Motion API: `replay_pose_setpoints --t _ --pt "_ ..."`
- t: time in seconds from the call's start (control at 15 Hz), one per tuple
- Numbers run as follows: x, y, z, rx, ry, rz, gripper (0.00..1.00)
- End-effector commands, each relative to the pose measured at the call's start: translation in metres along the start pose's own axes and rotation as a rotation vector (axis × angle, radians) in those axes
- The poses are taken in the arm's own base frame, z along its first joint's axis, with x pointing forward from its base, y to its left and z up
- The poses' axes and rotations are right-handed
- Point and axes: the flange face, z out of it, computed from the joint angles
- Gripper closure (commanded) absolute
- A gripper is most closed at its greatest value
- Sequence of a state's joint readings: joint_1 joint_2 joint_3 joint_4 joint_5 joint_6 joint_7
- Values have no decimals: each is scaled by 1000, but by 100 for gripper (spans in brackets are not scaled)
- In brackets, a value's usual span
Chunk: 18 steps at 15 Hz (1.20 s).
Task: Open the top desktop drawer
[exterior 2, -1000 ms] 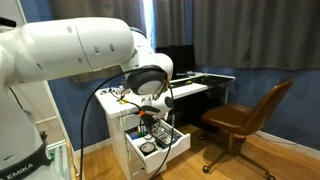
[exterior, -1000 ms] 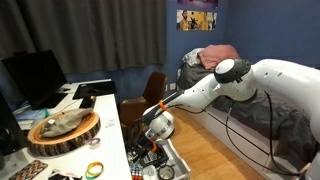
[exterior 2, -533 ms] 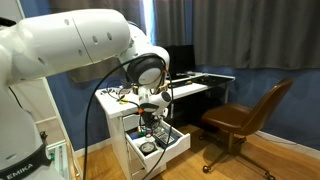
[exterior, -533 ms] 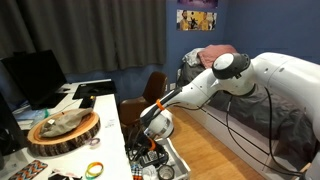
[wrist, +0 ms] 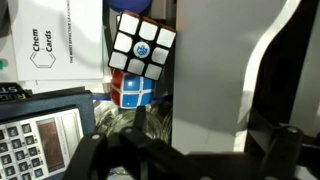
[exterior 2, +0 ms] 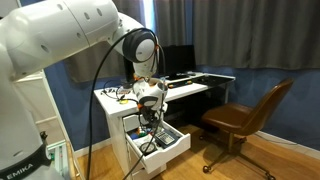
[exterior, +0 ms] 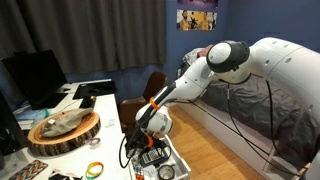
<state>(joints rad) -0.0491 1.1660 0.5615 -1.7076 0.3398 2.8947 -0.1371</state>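
The drawer below the top one is a shallow white tray that stands pulled out of the white desk unit, with clutter in it. It also shows in an exterior view [exterior: 160,160]. My gripper [exterior: 150,128] hangs just above the drawer's back part, close to the unit [exterior 2: 150,100]. In the wrist view the two dark fingers [wrist: 190,150] are spread wide apart. A white panel [wrist: 210,80] lies between them, and I cannot tell if they touch it. A Rubik's cube [wrist: 141,48], a calculator [wrist: 35,130] and a white card box [wrist: 50,45] lie in the drawer.
A brown swivel chair [exterior 2: 245,118] stands to the side of the drawer. A round wooden slab [exterior: 63,130] and a monitor [exterior: 35,75] are on the desk top. A bed [exterior: 215,60] lies behind the arm. Cables hang beside the unit [exterior 2: 135,140].
My gripper has risen a little and shifted back toward the desk unit, and the arm's elbow has lifted. The drawer has stayed pulled out.
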Motion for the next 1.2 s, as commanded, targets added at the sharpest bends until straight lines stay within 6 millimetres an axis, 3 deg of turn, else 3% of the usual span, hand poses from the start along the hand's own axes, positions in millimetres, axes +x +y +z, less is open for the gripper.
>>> replay_pose_setpoints --t 0.0,0.2,0.47,1.13 --pt "-6 29 -8 -170 -9 10 0" --pt "-5 35 -18 -262 -4 9 0" --pt "-6 65 -27 -435 1 1 0" --pt "-3 60 -83 -536 81 18 0"
